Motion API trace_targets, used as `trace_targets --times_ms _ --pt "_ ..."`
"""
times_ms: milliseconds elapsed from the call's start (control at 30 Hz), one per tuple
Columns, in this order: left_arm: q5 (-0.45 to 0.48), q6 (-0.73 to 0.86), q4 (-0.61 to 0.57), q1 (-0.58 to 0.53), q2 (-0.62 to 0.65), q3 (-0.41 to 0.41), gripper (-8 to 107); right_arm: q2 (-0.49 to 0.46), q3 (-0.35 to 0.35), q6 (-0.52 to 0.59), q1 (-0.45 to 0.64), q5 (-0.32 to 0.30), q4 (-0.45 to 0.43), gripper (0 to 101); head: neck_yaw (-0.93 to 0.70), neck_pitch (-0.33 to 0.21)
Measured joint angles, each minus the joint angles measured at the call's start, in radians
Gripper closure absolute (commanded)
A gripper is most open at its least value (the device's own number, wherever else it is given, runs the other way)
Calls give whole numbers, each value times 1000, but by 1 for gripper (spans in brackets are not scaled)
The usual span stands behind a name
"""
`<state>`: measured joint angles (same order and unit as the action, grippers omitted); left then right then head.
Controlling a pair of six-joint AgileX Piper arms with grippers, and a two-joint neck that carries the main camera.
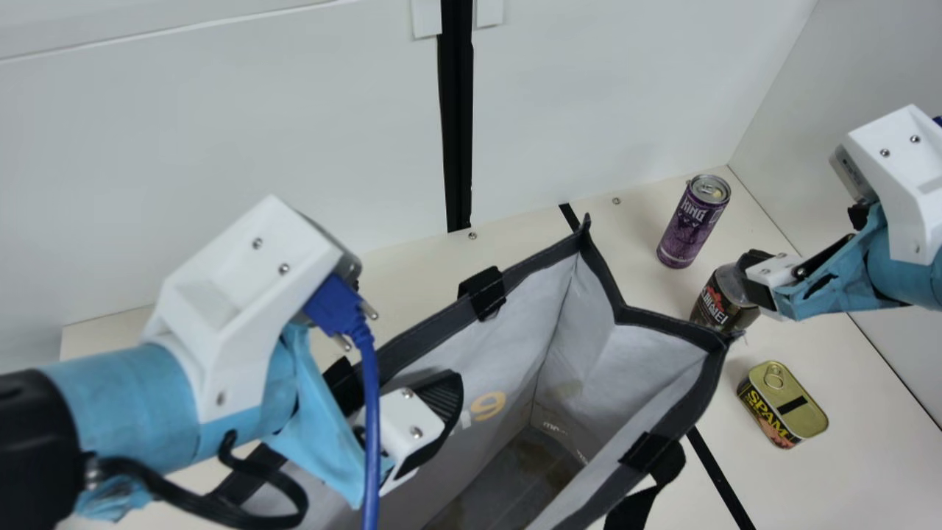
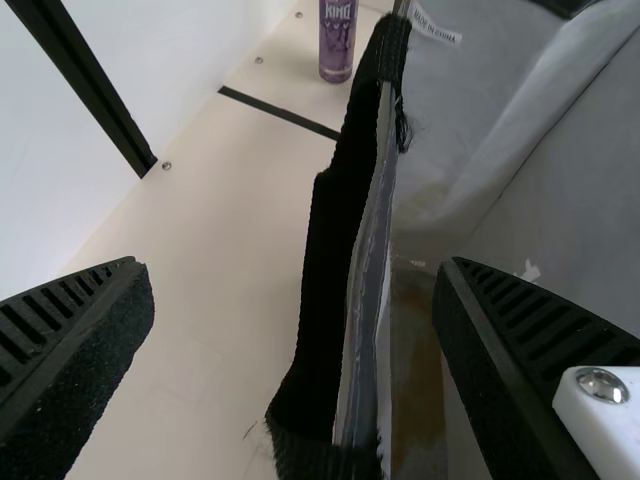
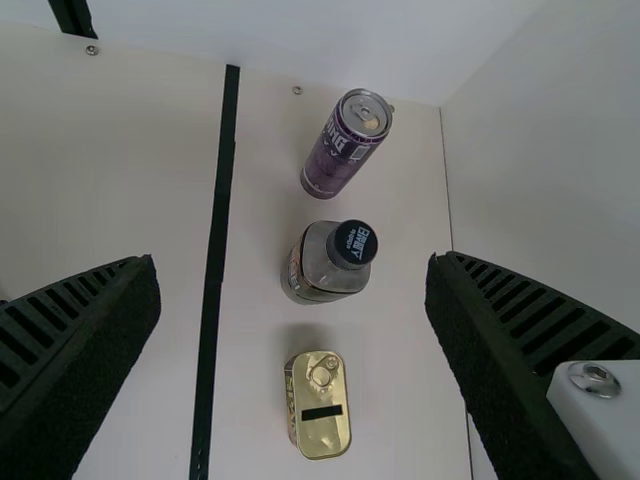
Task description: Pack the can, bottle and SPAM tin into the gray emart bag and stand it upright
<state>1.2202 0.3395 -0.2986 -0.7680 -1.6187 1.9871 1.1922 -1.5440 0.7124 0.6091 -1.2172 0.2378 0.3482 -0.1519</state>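
Stitched bag (image 1: 500,350); at right, cylindrical can (image 1: 692,224), bottle (image 1: 721,303), rounded metal tin (image 1: 791,401)
Left gripper (image 1: 430,412) apart, astride rim (image 2: 372,290); right gripper (image 1: 762,280) apart

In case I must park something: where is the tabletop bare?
Between the bag and back wall, left of the can; also between SPAM tin and side wall. Crowded: around the bottle, hemmed by can, tin and bag corner.

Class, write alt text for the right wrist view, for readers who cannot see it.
A purple can, a black-capped bottle and a gold-lidded tin sit in a row on a cream table. The right arm's ribbed black fingers are spread open.
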Motion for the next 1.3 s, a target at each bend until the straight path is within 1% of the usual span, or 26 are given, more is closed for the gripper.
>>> trace_targets --times_ms 400,433,667,867,1300 --pt "-1 -38 30 -32 -14 -30 102 0 0 0 0 0 0 6 -2 0" --pt "1 -41 34 -32 -14 -32 107 0 0 0 0 0 0 6 -2 0" --pt "1 -83 74 -32 6 -39 107 0 0 0 0 0 0 6 -2 0" --pt "1 -140 153 -30 39 -44 107 0 0 0 0 0 0 6 -2 0" --pt "1 -285 385 -41 115 -64 107 0 0 0 0 0 0 6 -2 0"
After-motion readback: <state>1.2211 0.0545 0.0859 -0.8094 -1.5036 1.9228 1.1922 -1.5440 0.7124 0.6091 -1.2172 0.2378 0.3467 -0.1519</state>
